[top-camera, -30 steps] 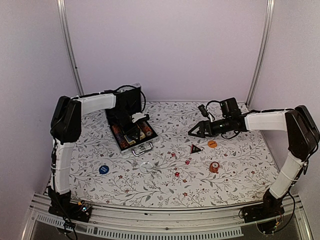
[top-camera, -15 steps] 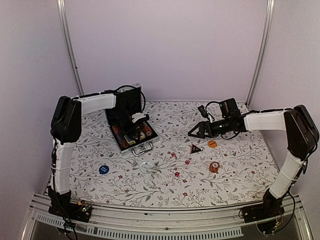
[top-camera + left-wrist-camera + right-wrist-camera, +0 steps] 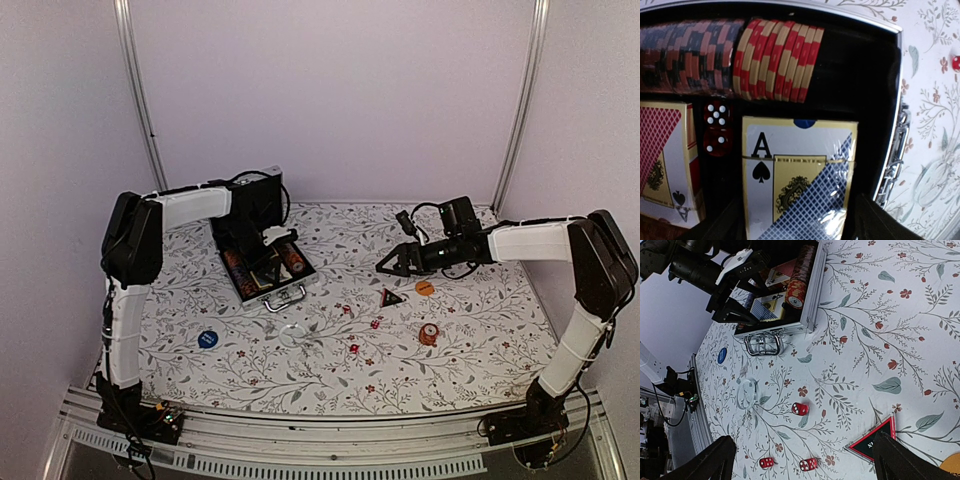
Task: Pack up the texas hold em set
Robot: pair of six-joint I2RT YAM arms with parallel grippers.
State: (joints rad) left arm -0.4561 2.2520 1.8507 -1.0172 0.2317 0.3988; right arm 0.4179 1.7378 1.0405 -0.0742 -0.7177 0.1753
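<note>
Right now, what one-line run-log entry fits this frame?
left gripper: open over blue card deck in briefcase | right gripper: open, empty, near triangular token | loose outside: dice, round tokens

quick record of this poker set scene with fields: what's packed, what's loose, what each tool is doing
case: silver case, open
packed: chip rows, blue deck, red deck, cased dice
loose on table: triangular token, orange token, blue token, loose dice
left tool: over the case, fingers either side of the blue deck, grip unclear
right tool: open, empty, near the triangular token
</note>
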